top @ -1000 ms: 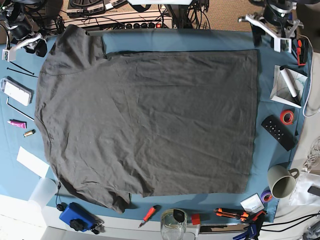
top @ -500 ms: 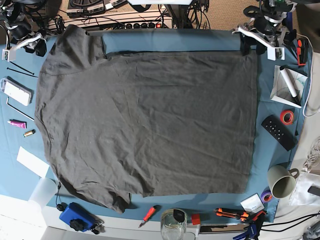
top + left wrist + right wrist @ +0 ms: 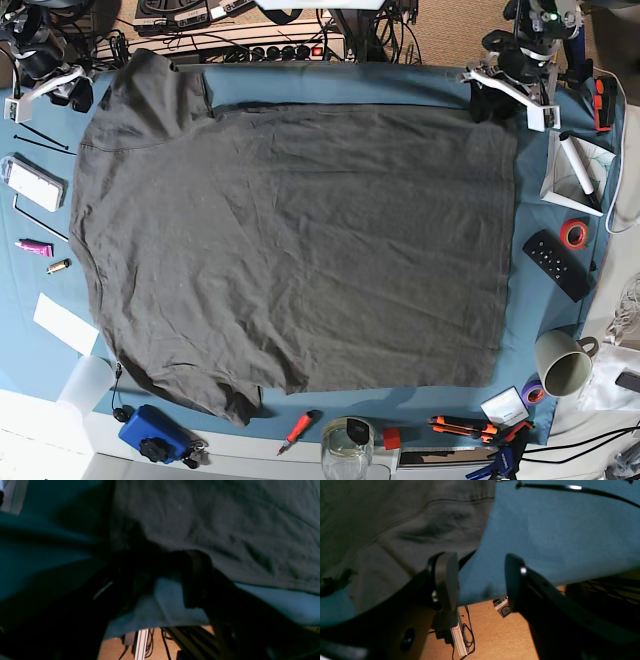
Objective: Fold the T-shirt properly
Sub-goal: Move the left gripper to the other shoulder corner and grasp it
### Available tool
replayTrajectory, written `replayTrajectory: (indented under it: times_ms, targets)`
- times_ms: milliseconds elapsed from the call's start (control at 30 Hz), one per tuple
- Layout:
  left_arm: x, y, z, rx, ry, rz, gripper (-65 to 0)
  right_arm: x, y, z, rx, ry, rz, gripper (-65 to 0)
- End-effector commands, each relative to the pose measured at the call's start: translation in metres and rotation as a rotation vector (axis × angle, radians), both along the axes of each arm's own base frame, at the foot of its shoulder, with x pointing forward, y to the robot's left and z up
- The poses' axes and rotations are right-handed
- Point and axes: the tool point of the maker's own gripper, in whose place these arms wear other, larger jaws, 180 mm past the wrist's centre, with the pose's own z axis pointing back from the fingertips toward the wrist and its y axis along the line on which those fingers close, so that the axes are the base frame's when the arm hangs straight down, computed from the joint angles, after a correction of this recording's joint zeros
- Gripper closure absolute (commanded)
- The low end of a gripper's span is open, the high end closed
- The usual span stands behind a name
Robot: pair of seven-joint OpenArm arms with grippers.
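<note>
**Shirt's laid flat, first corner grab is just getting set up**

So the T-shirt (image 3: pixel 290 240) is spread out flat across most of the worktop (image 3: pixel 340 82), on the blue tablecloth, wrinkly but basically open. No fold in it yet as far as I can see, apart from the far sleeve near the right arm being tucked over a bit. I'd call this the very start: going for the first pickup.

The left tool (image 3: pixel 497 96) is at the far hem corner of the shirt, on the right side of the base view, angled down toward the cloth. From its wrist view it's really dark and murky. The fingers (image 3: pixel 197 580) sit right at the shirt's edge where it meets the tablecloth, and they look parted, but I honestly can't tell if any fabric is between them yet. My guess is it's not gripping anything so far.

The right tool (image 3: pixel 480 580) is parked off the far sleeve corner, jaws spread wide with nothing in them, only tablecloth and the worktop edge showing through the gap. One finger (image 3: pixel 446 580) hangs just over the sleeve's edge.

Next move, I reckon: the left one needs to get a finger under that hem corner and pinch only the shirt, not the tablecloth with it. The right one has to come in on the sleeve or shoulder side so both ends lift together.
</note>
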Motion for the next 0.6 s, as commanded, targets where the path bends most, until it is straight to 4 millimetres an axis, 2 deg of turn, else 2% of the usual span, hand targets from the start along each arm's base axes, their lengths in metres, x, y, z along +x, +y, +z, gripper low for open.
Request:
replayTrajectory:
  times_ms: [0, 167, 567]
  targets:
    - [-0.0059, 0.0004, -0.0035, 0.005, 0.030, -0.006, -30.4, 0.0056, -0.0047, 0.0109, -0.025, -0.029, 0.012, -29.6]
    - [-0.0065, -0.0054, -0.0036, -0.018, 0.029, -0.009, -28.0, 0.0055, -0.0047, 0.0109, -0.025, -0.029, 0.012, -29.6]
    - [-0.0033, -0.0055, 0.0017, -0.014, 0.013, -0.011, -27.9, 0.0055, -0.0048, 0.0108, -0.025, -0.029, 0.012, -29.6]
